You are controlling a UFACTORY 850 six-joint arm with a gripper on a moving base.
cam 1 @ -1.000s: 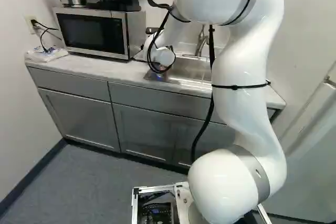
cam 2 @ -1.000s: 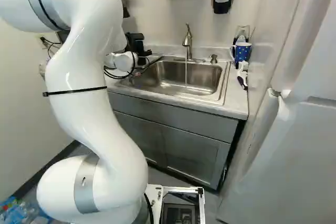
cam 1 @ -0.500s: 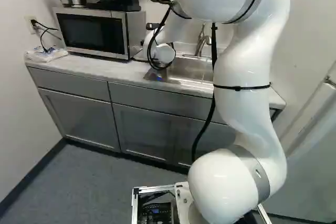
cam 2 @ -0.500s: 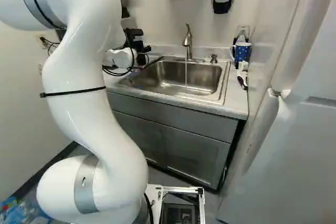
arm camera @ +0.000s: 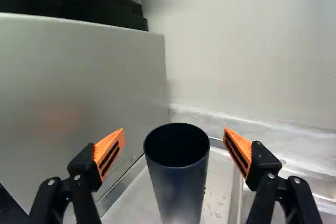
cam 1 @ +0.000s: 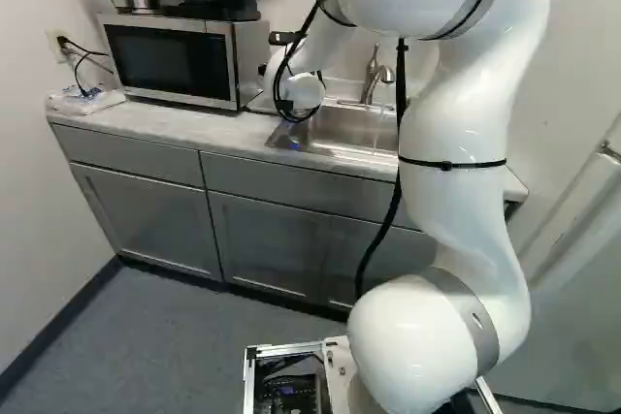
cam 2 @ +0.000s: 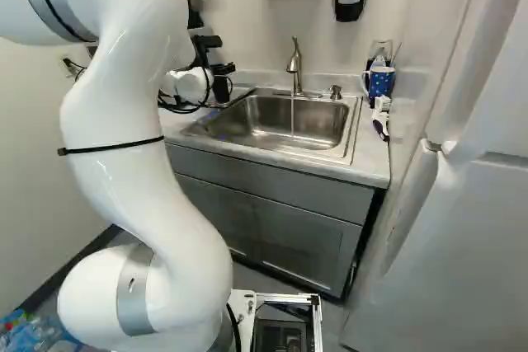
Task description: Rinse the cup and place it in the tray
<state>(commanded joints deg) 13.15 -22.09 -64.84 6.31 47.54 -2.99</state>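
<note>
In the left base view, the white arm [cam 1: 461, 143] bends over to the steel sink [cam 1: 340, 133], and the silver microwave [cam 1: 175, 60] sits left of that sink on the marbled desk [cam 1: 146, 121]. In the right base view, the black fingers [cam 2: 223, 68] hang left of the sink, a thin stream falling into it. In the wrist view, they're spread wide around the upright dark-blue cylindrical cup [arm camera: 178, 187], neither touching it; the cup stands on a pale, rimmed surface [arm camera: 218, 192] beaded with drops.

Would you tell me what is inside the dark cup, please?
Only the upper inner wall of the dark cup shows through its open mouth. Deeper down is too dark to see, so I cannot tell whether it holds water.
</note>
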